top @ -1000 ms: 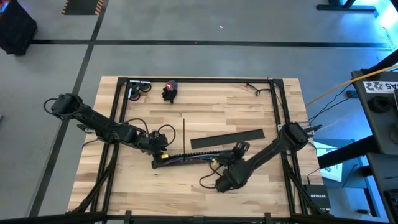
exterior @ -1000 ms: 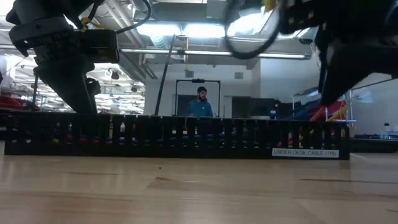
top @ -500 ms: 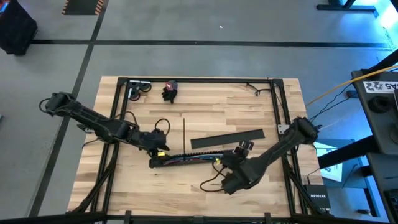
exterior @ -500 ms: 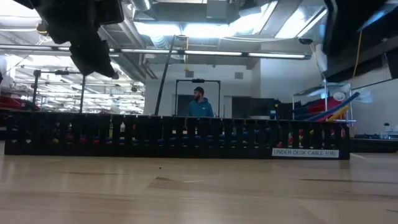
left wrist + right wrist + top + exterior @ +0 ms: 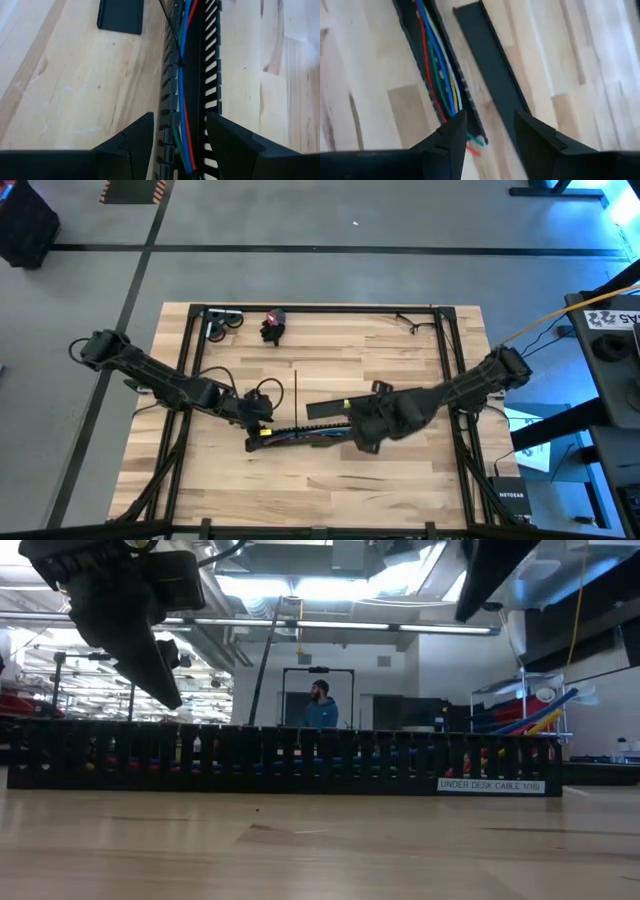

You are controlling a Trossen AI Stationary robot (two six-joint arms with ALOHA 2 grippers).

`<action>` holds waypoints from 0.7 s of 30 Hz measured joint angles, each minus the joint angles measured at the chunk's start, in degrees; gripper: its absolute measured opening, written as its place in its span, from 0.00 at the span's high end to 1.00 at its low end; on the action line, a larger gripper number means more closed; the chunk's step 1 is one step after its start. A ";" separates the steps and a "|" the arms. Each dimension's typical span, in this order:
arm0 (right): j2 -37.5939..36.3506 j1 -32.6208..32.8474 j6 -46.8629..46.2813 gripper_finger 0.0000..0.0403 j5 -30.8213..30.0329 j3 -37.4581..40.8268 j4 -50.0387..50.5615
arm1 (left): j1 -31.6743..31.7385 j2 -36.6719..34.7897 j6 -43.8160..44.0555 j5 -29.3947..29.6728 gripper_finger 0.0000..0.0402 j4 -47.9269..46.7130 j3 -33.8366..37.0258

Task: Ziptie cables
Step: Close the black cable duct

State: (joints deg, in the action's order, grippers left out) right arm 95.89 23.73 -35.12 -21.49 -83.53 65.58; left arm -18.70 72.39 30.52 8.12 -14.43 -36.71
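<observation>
The cables (image 5: 184, 100), red, blue and green wires, lie lengthwise inside a black slotted channel (image 5: 300, 433) on the wooden table. A hair-thin dark ziptie (image 5: 172, 35) slants onto them. My left gripper (image 5: 178, 120) hovers open over the channel's left end (image 5: 60, 755), one finger above each side. My right gripper (image 5: 490, 117) hangs open, high over the channel's right end, where the cable tips (image 5: 445, 95) show.
The channel's flat black cover (image 5: 365, 402) lies just beyond its right half. A dark object (image 5: 272, 326) and a metal part (image 5: 224, 322) sit at the far left. Black frame rails (image 5: 447, 350) border the table. A person (image 5: 322, 708) stands far behind it.
My right gripper has risen well clear and shifted a little sideways, tipping more steeply down, and now hangs over the channel's right end. My left gripper has lifted a little above the channel's left end. The channel and cables have stayed put.
</observation>
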 joint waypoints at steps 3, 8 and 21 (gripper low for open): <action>-0.78 -3.15 3.06 0.62 1.23 0.92 -2.63 | 0.00 0.01 -0.11 0.02 0.56 0.02 0.00; -0.98 -5.10 6.24 0.62 1.61 0.92 -3.11 | 0.00 0.01 -1.01 0.02 0.56 -0.01 0.00; -0.96 -5.05 12.15 0.62 1.06 0.92 -2.01 | 0.00 0.03 -0.92 0.02 0.56 0.01 0.00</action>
State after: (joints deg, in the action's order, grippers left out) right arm 94.94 18.68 -22.97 -20.43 -82.61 63.57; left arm -18.70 72.42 29.61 8.14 -14.41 -36.71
